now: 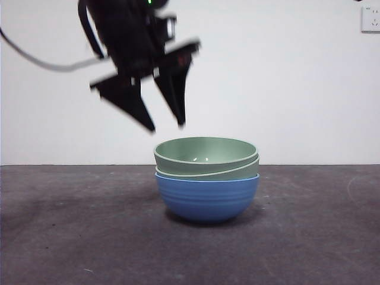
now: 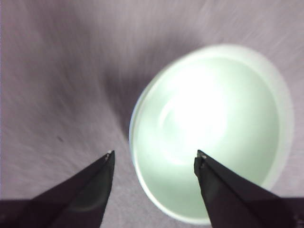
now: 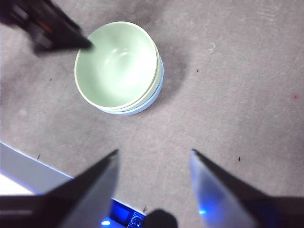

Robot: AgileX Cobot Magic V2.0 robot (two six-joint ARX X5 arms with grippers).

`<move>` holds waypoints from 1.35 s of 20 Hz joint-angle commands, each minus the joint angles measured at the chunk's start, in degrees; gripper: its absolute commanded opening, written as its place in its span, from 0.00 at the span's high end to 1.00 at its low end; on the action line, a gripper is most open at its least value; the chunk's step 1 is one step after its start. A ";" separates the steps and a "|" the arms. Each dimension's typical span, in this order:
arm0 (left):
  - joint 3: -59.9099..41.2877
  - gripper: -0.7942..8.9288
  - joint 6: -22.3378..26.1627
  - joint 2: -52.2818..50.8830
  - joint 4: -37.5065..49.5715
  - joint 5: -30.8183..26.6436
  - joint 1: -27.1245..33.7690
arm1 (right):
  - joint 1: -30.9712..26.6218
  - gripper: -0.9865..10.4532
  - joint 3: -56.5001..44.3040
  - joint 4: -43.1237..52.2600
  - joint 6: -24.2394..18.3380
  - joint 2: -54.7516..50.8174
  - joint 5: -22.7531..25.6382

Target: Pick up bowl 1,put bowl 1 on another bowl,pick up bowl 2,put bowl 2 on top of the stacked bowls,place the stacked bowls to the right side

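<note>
The blue ridged bowl stands on the table with two pale green bowls nested in it. The upper green bowl sits slightly tilted over the lower green bowl. My left gripper hangs open and empty above the stack's left rim, blurred by motion. In the left wrist view the top green bowl lies bright below the open left gripper. My right gripper is open and empty, high above the table away from the stack; the left gripper shows there beside the bowls.
The dark grey table runs to a white wall with a socket at the upper right. A pale table edge shows in the right wrist view.
</note>
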 commanded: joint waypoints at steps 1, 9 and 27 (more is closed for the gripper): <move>3.98 0.62 4.11 -3.39 -5.62 -1.57 -0.15 | 0.04 0.45 -0.17 2.08 0.92 1.75 -0.07; 16.13 0.62 8.04 -14.99 -21.86 -5.60 -0.15 | 0.04 0.44 -0.17 14.71 3.78 16.48 -0.68; 16.17 0.62 8.00 -24.41 -26.75 -5.40 -0.26 | 0.63 0.62 -0.17 30.10 9.88 48.46 -6.60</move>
